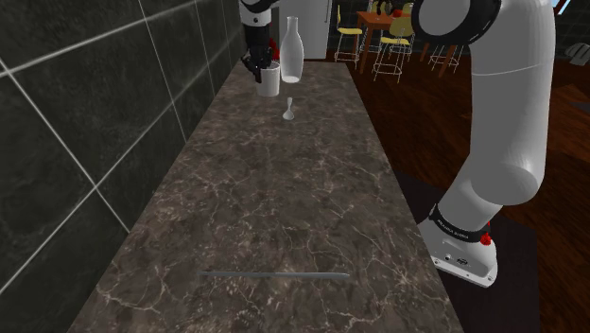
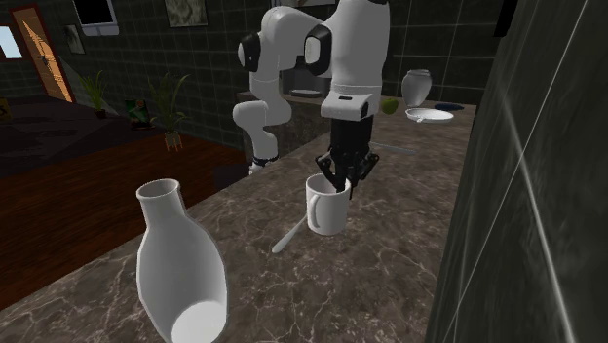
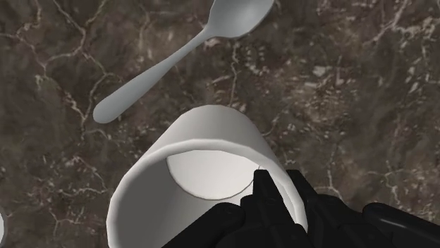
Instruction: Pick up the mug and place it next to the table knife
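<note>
Tabletop (image 1: 284, 189): dark veined stone, long and narrow, running along a black tiled wall (image 1: 85, 113) on the shoulder view's left.

Arm (image 1: 511, 113): white, rising from the stand at the shoulder view's lower right and reaching to the far end of the tabletop.

Bottle (image 1: 291, 49): white, upright, at the far end, just beside the mug on the side away from the wall.

Mug (image 1: 269, 85): white, upright on the tabletop at the far end, near the wall. The second exterior view shows its mouth open upward and its handle turned away from the wall.

Claw (image 2: 343, 183): black, pointing down onto the mug's rim. In the wrist view one finger sits inside the mug and the other outside, pinching the wall between them.

Knife (image 1: 274, 274): thin, grey, lying flat across the near end of the tabletop, well apart from the mug.

Spoon (image 3: 183, 60): pale grey, lying flat near the mug, not touching it.
</note>
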### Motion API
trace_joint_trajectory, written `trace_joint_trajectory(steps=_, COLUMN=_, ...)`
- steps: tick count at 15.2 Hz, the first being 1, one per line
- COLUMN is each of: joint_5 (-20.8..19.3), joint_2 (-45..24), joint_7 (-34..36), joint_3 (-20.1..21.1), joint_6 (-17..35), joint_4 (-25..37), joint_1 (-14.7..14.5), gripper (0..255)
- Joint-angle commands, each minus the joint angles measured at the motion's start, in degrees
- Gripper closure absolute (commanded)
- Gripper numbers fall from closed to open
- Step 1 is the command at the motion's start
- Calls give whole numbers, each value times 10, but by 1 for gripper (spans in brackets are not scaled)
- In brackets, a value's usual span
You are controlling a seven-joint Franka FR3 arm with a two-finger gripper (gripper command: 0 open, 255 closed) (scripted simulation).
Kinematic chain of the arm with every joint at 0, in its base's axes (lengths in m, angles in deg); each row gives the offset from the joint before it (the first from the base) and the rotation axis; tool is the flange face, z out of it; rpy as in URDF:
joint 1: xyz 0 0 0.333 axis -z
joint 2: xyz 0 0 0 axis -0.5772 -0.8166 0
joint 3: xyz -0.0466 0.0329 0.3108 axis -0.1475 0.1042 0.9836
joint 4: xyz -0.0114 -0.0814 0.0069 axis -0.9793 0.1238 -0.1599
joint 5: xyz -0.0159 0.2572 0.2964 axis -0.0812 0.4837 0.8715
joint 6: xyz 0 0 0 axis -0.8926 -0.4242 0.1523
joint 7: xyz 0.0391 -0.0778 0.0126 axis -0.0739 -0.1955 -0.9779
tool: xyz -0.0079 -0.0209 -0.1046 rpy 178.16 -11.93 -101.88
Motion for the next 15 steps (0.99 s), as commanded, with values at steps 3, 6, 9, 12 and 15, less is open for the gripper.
trace_joint_trajectory(steps=3, joint_5=0, joint_2=-5, joint_7=-2, joint_3=0, joint_6=-35, joint_4=40, joint_1=-1, gripper=255)
trace_joint_trajectory(steps=6, joint_5=0, joint_2=-10, joint_7=-3, joint_3=0, joint_6=-61, joint_4=71, joint_1=-2, gripper=255)
trace_joint_trajectory(steps=9, joint_5=0, joint_2=-17, joint_7=-5, joint_3=0, joint_6=-89, joint_4=106, joint_1=-3, gripper=255)
trace_joint_trajectory(steps=12, joint_5=-1, joint_2=-28, joint_7=-6, joint_3=0, joint_6=-119, joint_4=147, joint_1=-5, gripper=255)
trace_joint_trajectory(steps=15, joint_5=-1, joint_2=-43, joint_7=-8, joint_3=-1, joint_6=-152, joint_4=195, joint_1=-7, gripper=255)
